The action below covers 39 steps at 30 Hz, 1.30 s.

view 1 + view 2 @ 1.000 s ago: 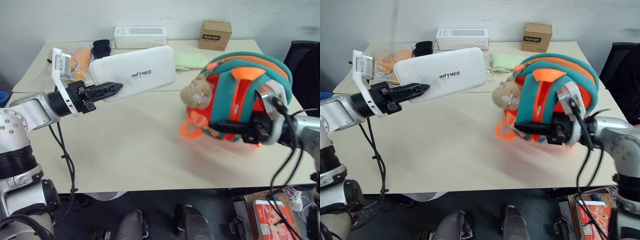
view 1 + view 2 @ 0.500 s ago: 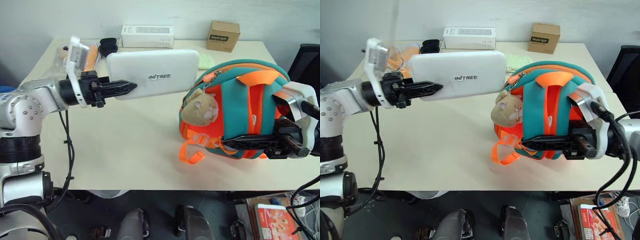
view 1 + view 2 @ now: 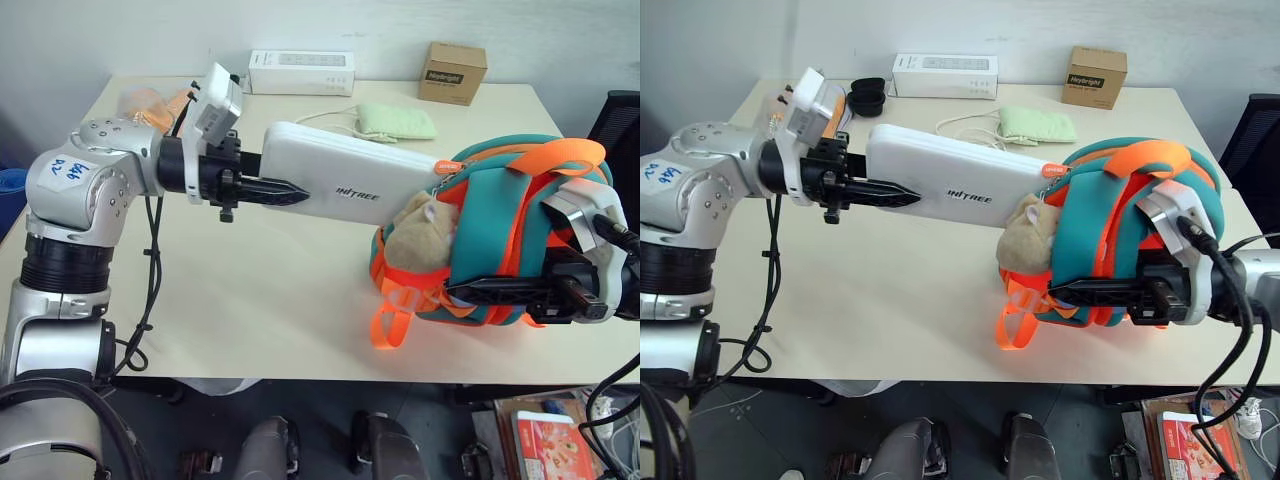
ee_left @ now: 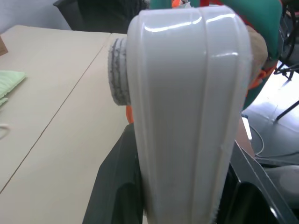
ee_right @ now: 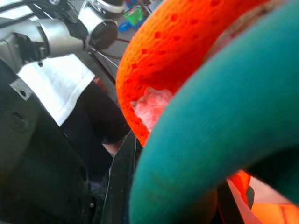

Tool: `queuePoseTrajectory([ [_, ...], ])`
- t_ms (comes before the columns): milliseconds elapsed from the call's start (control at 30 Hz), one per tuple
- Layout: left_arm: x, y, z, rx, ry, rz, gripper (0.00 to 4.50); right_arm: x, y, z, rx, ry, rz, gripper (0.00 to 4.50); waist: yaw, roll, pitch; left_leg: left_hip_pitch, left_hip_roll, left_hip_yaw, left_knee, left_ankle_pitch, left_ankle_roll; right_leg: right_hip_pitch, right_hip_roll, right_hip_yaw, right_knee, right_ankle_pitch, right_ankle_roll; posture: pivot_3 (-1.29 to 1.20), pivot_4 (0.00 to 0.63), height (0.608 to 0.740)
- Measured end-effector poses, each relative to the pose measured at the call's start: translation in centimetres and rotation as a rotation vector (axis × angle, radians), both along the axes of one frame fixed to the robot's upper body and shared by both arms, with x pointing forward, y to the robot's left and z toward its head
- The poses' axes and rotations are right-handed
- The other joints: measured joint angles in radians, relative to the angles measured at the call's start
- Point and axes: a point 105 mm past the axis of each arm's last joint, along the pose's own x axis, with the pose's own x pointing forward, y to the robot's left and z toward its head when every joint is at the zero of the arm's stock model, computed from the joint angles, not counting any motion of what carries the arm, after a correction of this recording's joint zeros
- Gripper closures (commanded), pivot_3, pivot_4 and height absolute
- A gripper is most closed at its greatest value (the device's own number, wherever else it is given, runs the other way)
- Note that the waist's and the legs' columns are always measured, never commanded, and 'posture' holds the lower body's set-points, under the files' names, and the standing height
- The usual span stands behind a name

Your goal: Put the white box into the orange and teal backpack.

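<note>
**Now the white box is meeting the backpack's open top**

Over the beige table [image 3: 250, 300], the left gripper [image 3: 268, 192] is clamping the white box [image 3: 350, 185] by its near end, its two black fingers pressing against the case's flat faces, one finger lying across the top. The box (dark lettering showing on its glossy lid) is hanging in the air above the tabletop, slanting across toward the robot's right, and its far end is sitting right at the mouth of the orange and teal backpack [image 3: 500, 230], beside the zipper pull and just over the tan plush animal [image 3: 420, 232]. Whether that end is already inside the opening or only touching its edge, I cannot tell.

The right gripper [image 3: 480, 292] is closing its fingers on the backpack's teal trim, holding the bag up at the table's near right part, with the orange webbing loops [image 3: 388, 318] dangling toward the front edge. In the right wrist view the teal padding [image 5: 224, 140] and orange fabric are sitting directly between those fingers.

Along the far side of the table are lying a long white carton [image 3: 302, 72], a small brown cardboard box [image 3: 453, 72], a pale green cloth [image 3: 397, 121] with a white cord beside it, and a black object [image 3: 868, 97] near the far left corner
</note>
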Motion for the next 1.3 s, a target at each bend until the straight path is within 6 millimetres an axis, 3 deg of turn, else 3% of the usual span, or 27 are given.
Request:
queuePoseTrajectory([
  [233, 0.0, 0.5, 1.4, 0.097, -0.050, -0.093, 3.19, -0.2, -0.4, -0.7, -0.024, 0.013, 0.000, 4.47, 0.000, 0.000, 0.000, 0.000, 0.000, 0.000, 0.001, -0.001, 0.001, 0.000, 0.000, -0.002, 0.001, 0.000, 0.000, 0.00, 0.150, 0.740],
  [367, 0.6, -0.6, 1.0, 0.113, -0.065, -0.126, 3.19, -0.2, -0.4, -0.8, -0.026, 0.012, -0.002, 4.47, 0.000, 0.000, 0.000, 0.000, 0.000, 0.000, 0.002, 0.000, 0.002, 0.001, -0.001, -0.003, 0.001, 0.000, 0.000, 0.00, 0.150, 0.740],
  [700, 3.0, -7.1, -2.5, 0.153, -0.169, -0.132, 3.19, -0.5, 0.1, -0.6, -0.044, -0.014, 0.015, 4.47, 0.001, -0.001, 0.001, -0.001, -0.001, -0.002, 0.003, 0.000, 0.003, 0.002, -0.002, -0.003, 0.000, 0.001, 0.002, 0.00, 0.150, 0.740],
  [933, 2.7, -13.9, -4.1, -0.023, -0.087, -0.124, 3.19, -0.2, 0.6, -1.1, -0.033, -0.008, 0.003, 4.47, 0.002, -0.002, 0.001, -0.001, -0.001, -0.003, 0.004, 0.000, 0.004, 0.002, -0.003, -0.003, 0.001, 0.001, 0.002, 0.00, 0.150, 0.740],
  [1067, 3.2, -17.2, -5.9, -0.092, 0.000, -0.076, 1.88, 0.2, 0.8, -1.2, -0.026, -0.023, -0.018, 4.50, 0.002, -0.002, 0.001, -0.001, -0.001, -0.003, 0.004, 0.001, 0.005, 0.003, -0.003, -0.004, 0.001, 0.002, 0.003, 0.00, 0.150, 0.740],
  [1133, 3.5, -17.0, -5.8, -0.110, 0.012, -0.048, 1.28, 0.1, 1.0, -1.1, -0.025, -0.026, -0.017, 4.50, -0.003, -0.002, 0.001, 0.000, -0.001, -0.003, 0.004, 0.000, 0.004, 0.003, -0.003, -0.004, 0.001, 0.002, 0.003, 0.00, 0.150, 0.740],
  [1233, 3.7, -14.9, -5.8, -0.111, 0.018, -0.030, 0.34, 0.1, 1.1, -1.2, -0.028, -0.026, -0.027, 4.50, -0.013, -0.002, 0.001, 0.000, 0.000, -0.003, 0.002, 0.001, 0.003, 0.002, -0.002, -0.004, 0.001, 0.001, 0.002, 0.00, 0.150, 0.740],
  [1267, 3.6, -13.3, -6.0, -0.102, 0.019, -0.025, 0.04, 0.1, 1.1, -1.4, -0.031, -0.021, -0.031, 4.50, -0.021, -0.002, 0.001, 0.001, 0.001, -0.003, 0.002, 0.001, 0.002, 0.002, -0.002, -0.004, 0.002, 0.001, 0.002, 0.00, 0.150, 0.740],
  [1300, 3.5, -11.4, -6.1, -0.092, 0.024, -0.013, 0.01, 0.1, 1.1, -1.6, -0.032, -0.014, -0.034, 4.50, -0.027, -0.002, 0.001, 0.001, 0.001, -0.003, 0.001, 0.001, 0.001, 0.002, -0.002, -0.003, 0.003, 0.000, 0.001, 0.00, 0.150, 0.740],
])
